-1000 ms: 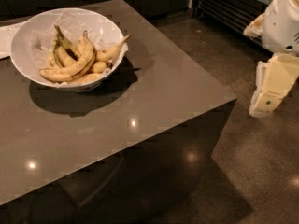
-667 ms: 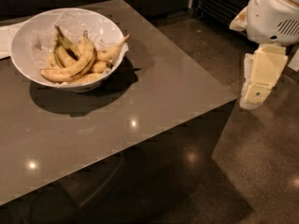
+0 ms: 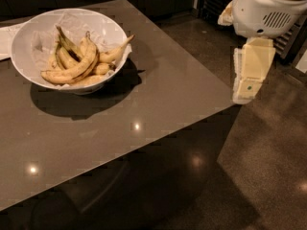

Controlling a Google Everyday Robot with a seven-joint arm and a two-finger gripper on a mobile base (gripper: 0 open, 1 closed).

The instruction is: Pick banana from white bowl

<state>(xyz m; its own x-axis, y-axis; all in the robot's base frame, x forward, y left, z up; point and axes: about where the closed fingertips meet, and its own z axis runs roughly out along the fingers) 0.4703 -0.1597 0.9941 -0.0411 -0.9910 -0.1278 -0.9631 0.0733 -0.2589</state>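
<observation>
The white bowl stands at the far left of the dark table, lined with crinkled white paper. Several bananas lie in it. The banana, long, plump and strongly curved, lies across the front of the pile with its stem up near the middle. My gripper hangs at the right, beyond the table's right edge and far from the bowl, its pale fingers pointing down under the white arm housing.
A flat white sheet lies on the table left of the bowl. The table's right corner is close to the gripper. Dark glossy floor lies to the right and in front. A dark grille stands at the back right.
The arm and gripper have moved left, toward the table's right edge. The bowl and bananas have not moved.
</observation>
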